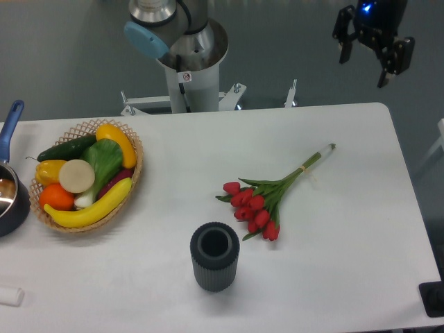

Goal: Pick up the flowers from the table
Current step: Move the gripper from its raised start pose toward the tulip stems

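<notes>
The flowers (267, 198), a bunch of red tulips with green leaves and tied green stems, lie flat on the white table (347, 263), right of centre. Their heads point toward the front left and the stems run up to the back right. My gripper (363, 68) hangs high at the top right, beyond the table's back edge and well apart from the flowers. Its two dark fingers stand apart, open and empty.
A dark ribbed cylindrical vase (215, 256) stands upright just front-left of the flowers. A wicker basket (136, 182) of vegetables sits at the left, with a dark pot (10, 198) with a blue handle at the left edge. The arm's base (186, 62) stands behind the table.
</notes>
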### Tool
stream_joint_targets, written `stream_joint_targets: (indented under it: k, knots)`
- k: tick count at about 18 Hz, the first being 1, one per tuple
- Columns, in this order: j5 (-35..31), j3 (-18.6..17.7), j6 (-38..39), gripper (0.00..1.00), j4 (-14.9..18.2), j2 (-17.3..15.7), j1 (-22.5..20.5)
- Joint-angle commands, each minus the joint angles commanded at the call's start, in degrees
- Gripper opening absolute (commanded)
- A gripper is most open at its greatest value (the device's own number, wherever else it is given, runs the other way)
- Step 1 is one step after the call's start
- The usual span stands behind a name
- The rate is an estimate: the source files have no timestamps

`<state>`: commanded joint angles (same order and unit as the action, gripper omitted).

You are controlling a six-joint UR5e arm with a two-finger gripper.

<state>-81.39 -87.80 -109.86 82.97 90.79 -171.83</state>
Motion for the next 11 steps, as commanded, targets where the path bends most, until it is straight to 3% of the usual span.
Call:
stream_joint_targets:
  k: [8,11]
  knots:
    - [0.3,-0.2,0.3,1.0,0.2,0.3,0.4]
    - [0.4,-3.2,2.3,1.0,-1.3,-0.3,0.3]
